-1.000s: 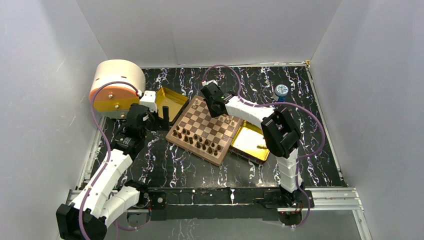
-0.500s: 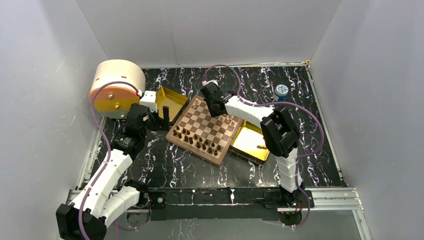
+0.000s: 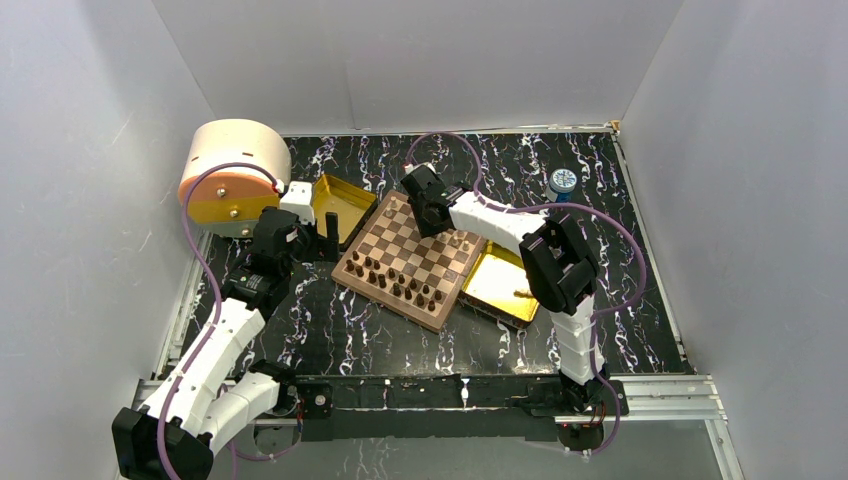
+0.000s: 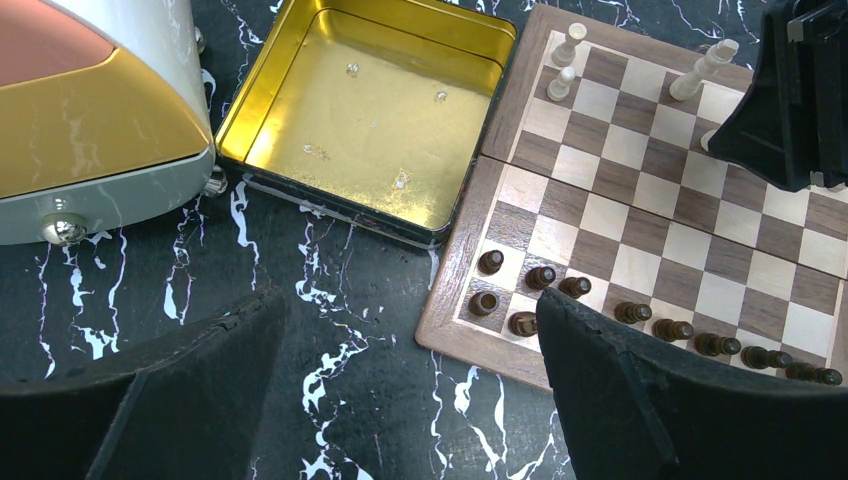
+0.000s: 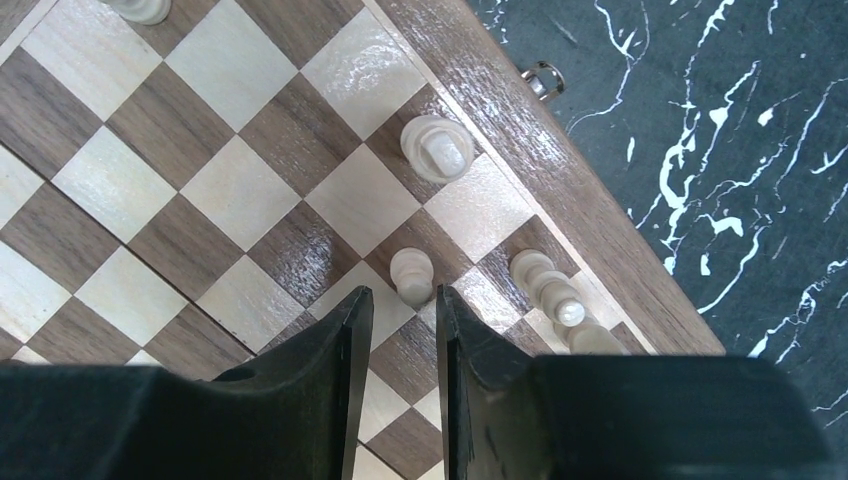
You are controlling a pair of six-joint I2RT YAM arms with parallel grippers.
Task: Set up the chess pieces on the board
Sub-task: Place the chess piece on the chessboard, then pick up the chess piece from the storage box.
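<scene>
board (image 3: 410,262): mid-tabletop (image 3: 330,330), turned at an angle, one corner toward the arm bases
dark pieces (image 4: 541,277): upright, lined up along board's near edge
light pieces (image 5: 437,148): a few upright on squares by board's far edge
right end effector (image 5: 404,300): low over board's far side, jaws a narrow gap apart, gripping nothing; light pawn (image 5: 411,273) stands right at the tips
left end effector (image 4: 408,320): spread wide, empty, off board's left edge
gold tray (image 4: 370,110): just beside board's left edge
</scene>
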